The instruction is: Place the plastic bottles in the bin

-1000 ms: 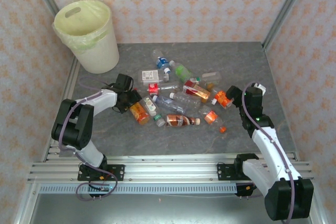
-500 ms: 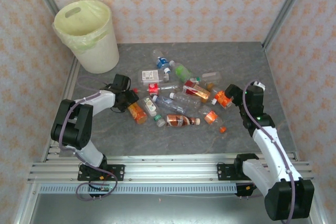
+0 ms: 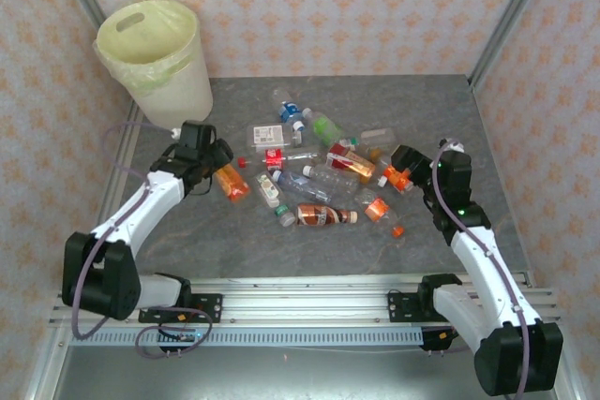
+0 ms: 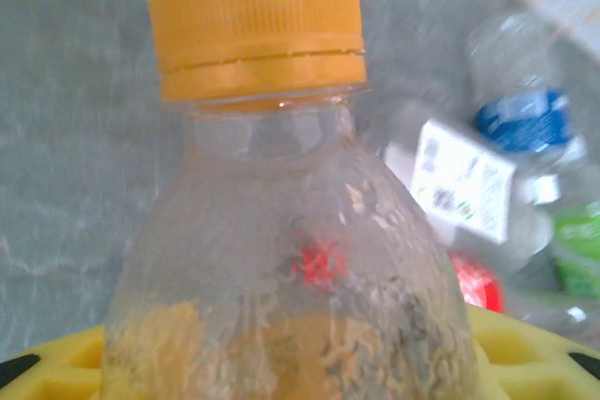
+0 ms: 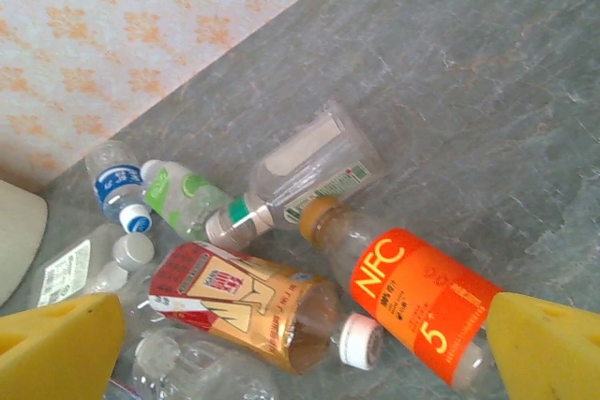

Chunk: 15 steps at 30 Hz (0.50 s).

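Overhead, left end effector [image 3: 218, 173] extended forward, clasping orange-capped bottle [image 4: 281, 231]

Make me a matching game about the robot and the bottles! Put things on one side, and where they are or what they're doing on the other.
Things:
1. bin
2. left hand
3. right hand
4. NFC bottle

Matches:
a. lying on the table, orange label
b. open, holding nothing
c. standing upright at the far left
d. closed around an orange-capped bottle

Pairs: 1-c, 2-d, 3-b, 4-a
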Each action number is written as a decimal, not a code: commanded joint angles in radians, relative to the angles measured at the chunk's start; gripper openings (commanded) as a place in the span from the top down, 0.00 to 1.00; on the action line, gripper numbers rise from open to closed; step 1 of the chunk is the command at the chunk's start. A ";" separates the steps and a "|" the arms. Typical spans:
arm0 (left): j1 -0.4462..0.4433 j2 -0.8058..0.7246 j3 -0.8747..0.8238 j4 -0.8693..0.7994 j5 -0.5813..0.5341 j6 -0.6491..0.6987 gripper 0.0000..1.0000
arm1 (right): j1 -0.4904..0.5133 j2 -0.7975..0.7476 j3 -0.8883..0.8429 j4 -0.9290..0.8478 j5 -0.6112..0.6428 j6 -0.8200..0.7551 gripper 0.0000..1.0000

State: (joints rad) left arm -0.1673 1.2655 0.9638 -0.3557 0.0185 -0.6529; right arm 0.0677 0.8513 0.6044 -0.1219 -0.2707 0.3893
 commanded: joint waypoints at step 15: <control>0.012 -0.108 0.245 0.173 -0.491 0.167 0.52 | 0.010 -0.052 0.045 0.024 -0.007 0.025 0.01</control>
State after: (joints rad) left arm -0.1673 1.1606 1.1522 -0.2810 -0.3199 -0.5209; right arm 0.0715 0.8242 0.6052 -0.1047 -0.2787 0.4049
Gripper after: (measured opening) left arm 0.547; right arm 0.992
